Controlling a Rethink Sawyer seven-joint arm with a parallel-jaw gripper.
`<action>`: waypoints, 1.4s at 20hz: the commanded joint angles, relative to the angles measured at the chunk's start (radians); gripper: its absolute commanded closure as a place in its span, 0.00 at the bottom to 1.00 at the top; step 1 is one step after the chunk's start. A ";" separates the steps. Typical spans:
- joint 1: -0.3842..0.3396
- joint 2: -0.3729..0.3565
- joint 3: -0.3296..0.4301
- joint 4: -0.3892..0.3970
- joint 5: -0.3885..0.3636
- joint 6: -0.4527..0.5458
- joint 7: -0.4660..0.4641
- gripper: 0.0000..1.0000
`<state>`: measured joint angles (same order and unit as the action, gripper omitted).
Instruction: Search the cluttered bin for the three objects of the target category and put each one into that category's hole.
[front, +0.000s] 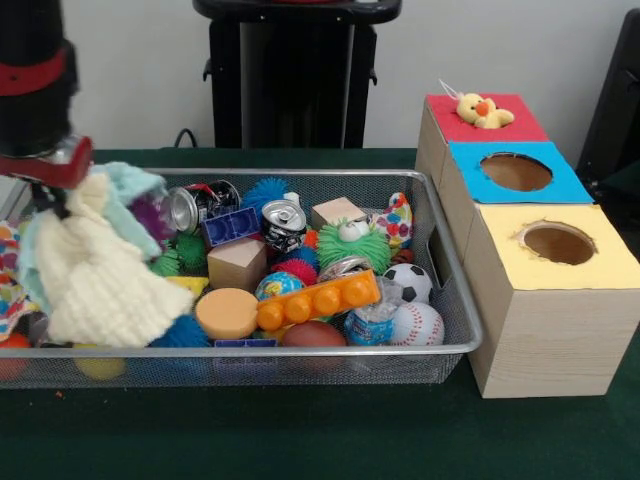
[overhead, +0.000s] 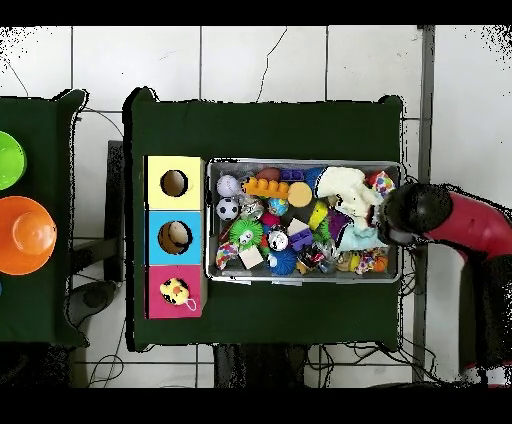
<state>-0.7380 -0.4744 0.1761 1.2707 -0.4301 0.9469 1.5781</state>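
The silver wire-mesh bin (front: 455, 300) is full of clutter and also shows in the overhead view (overhead: 212, 222). A fluffy yellow duckling (front: 482, 110) lies on the red top of the wooden box beside the bin, over that section's hole; it shows from above too (overhead: 175, 291). A green spiky toy with eyes (front: 352, 243) and a colourful patterned toy (front: 398, 221) lie in the bin. My gripper (front: 48, 195) is at the bin's left end in the front view, against a cream knitted cloth (front: 100, 275). In the overhead view the gripper (overhead: 388, 214) is over the bin's right end.
The box's blue section (front: 515, 172) and yellow section (front: 558, 243) have open round holes. The bin holds cans, wooden blocks, an orange brick (front: 318, 300), a soccer ball (front: 408, 281) and a baseball (front: 418, 322). A green bowl (overhead: 8, 160) and an orange bowl (overhead: 25, 235) sit on a side table.
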 joint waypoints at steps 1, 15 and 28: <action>-0.069 0.074 0.108 -0.112 -0.107 0.146 -0.457 1.00; -0.094 0.138 0.119 -0.052 -0.069 0.069 -0.400 0.00; -0.067 0.099 0.096 -0.012 -0.063 0.078 -0.335 0.00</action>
<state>-0.8233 -0.3985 0.2020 1.1731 -0.4716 0.9795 1.4138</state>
